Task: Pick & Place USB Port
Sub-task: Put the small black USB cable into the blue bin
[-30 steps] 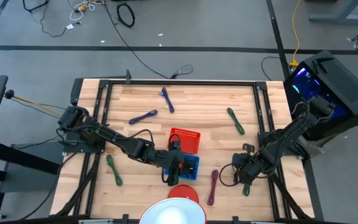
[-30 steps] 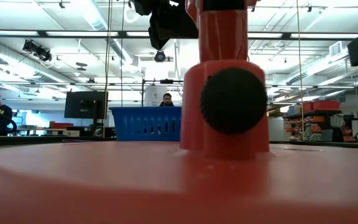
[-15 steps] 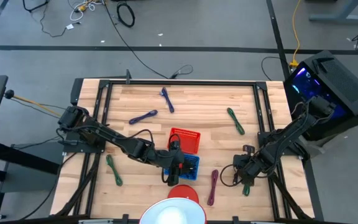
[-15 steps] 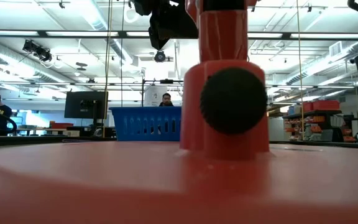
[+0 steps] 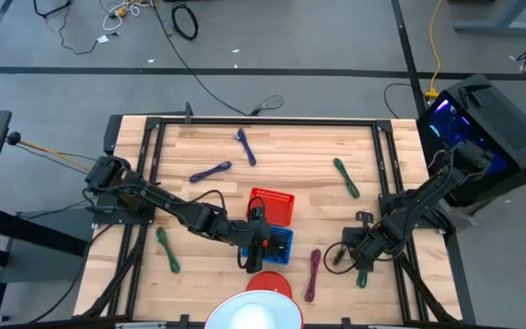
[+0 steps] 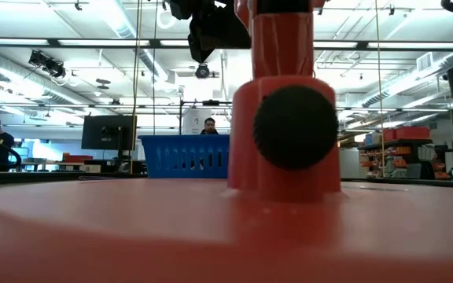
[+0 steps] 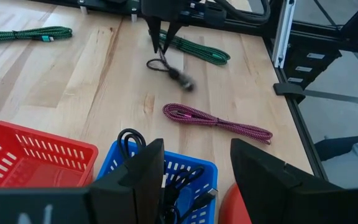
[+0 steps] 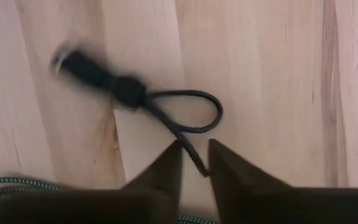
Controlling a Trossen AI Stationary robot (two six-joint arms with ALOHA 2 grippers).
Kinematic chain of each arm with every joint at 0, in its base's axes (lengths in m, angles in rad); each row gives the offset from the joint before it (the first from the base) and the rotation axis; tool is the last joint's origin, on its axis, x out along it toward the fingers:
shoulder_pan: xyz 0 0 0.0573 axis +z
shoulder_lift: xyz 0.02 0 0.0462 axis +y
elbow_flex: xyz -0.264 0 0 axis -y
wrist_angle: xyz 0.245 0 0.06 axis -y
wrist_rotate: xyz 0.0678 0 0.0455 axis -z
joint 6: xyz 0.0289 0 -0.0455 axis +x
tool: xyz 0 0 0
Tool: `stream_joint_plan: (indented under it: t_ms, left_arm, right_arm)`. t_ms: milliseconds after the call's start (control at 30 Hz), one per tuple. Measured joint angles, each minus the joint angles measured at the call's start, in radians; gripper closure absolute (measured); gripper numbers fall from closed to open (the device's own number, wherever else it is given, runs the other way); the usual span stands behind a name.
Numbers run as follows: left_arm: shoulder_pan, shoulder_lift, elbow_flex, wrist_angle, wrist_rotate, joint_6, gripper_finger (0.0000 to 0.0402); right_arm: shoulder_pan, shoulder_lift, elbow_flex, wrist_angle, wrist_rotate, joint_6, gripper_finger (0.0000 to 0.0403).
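The right gripper (image 8: 194, 163) is closing on the black USB cable (image 8: 138, 96) at its tail, right of the blue basket (image 5: 279, 245), where the left gripper (image 7: 194, 163) hangs open.

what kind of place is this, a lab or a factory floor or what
Most likely a robotics lab in a large open workshop: a wooden table in a metal frame on grey concrete, ceiling strip lights, and a person among monitors and shelving behind.

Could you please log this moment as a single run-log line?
right gripper: closing on black cable | left gripper: open above blue basket | red basket: beside it
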Motion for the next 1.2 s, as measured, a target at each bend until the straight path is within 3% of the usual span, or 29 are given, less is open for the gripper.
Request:
stream_joint_plan:
  t_ms: [100,267,467,733,833,967,1200]
  left_arm:
    - [0.000,0.000,0.000,0.000,0.000,0.000,0.0211]
    - [0.000,0.000,0.000,0.000,0.000,0.000,0.0211]
    - [0.005,0.000,0.000,0.000,-0.026,0.000,0.0211]
    - [0.011,0.000,0.000,0.004,-0.026,0.000,0.0211]
    - [0.011,0.000,0.000,0.004,-0.026,-0.003,0.0211]
    - [0.011,0.000,0.000,0.003,-0.043,-0.002,0.0211]
    - [0.020,0.000,0.000,0.001,-0.183,0.017,0.0211]
  right_arm:
    - [0.000,0.000,0.000,0.001,0.001,-0.030,0.0390]
    - [-0.030,0.000,0.000,-0.002,0.015,-0.074,0.0398]
    - [-0.145,0.000,0.007,0.003,0.023,-0.184,0.0400]
    - [-0.329,-0.050,0.111,-0.039,0.107,-0.371,0.0402]
    - [-0.371,-0.096,0.158,-0.033,0.088,-0.431,0.0402]
    - [-0.382,-0.168,0.240,-0.006,0.056,-0.494,0.0402]
    - [-0.349,-0.221,0.349,0.130,0.024,-0.491,0.0403]
